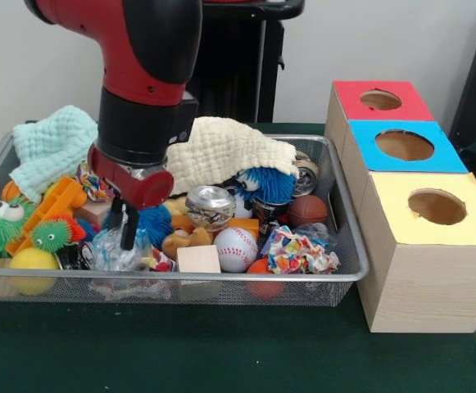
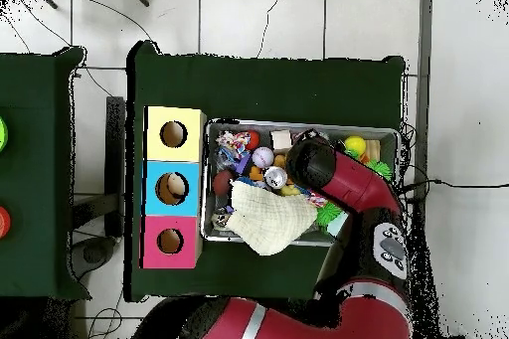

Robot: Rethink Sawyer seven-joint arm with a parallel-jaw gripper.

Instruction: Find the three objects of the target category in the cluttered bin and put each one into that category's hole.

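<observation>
Red-and-black arm's gripper [image 1: 126, 223] plunged among clutter near front-left of wire-mesh bin [image 1: 348, 270], over crinkled clear plastic wrap [image 1: 115, 252]; whether clenched or released, cannot tell. Target category unclear. Cream knitted cloth [image 1: 221, 149] drapes back items, hiding candidates. Three wooden boxes with red, blue, yellow holed tops [image 1: 404, 146] stand just beside bin's right edge for drop-off.

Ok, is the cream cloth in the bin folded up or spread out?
Spread out. The cream cloth drapes loosely over the toys at the bin's back; from overhead it lies as one broad sheet reaching over the bin's edge.
</observation>
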